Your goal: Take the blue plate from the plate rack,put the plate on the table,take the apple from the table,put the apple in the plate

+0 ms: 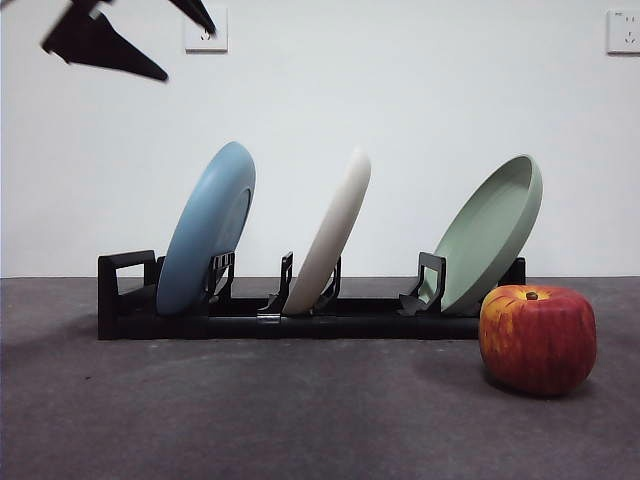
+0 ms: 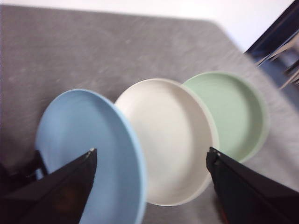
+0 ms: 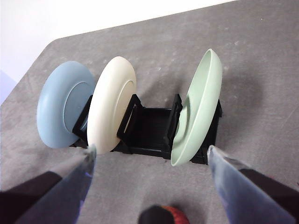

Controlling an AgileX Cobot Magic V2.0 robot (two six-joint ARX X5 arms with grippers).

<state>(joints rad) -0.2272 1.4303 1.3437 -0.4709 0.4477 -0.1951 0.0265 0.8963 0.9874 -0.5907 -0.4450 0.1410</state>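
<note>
The blue plate [image 1: 205, 230] [image 2: 88, 149] [image 3: 58, 105] leans upright in the end slot of the plate rack [image 1: 300, 325] [image 3: 154, 130], beside its boxy end. Only the black jaw tips of my left gripper [image 1: 188, 54] show in the front view, high above that end; in its own view the left gripper [image 2: 152, 150] is open over the plates, touching none. On the table [image 1: 250, 420], by the rack's other end, stands the red and yellow apple [image 1: 537, 338] [image 3: 166, 215]. My right gripper [image 3: 150, 148] hangs open and empty above the apple, facing the rack.
A cream-white plate [image 1: 335, 230] stands in the rack's middle slot and a sage-green plate [image 1: 495, 235] in the slot nearest the apple. A white wall with two sockets rises behind the table. My right arm shows dark at the upper right of the left gripper's view.
</note>
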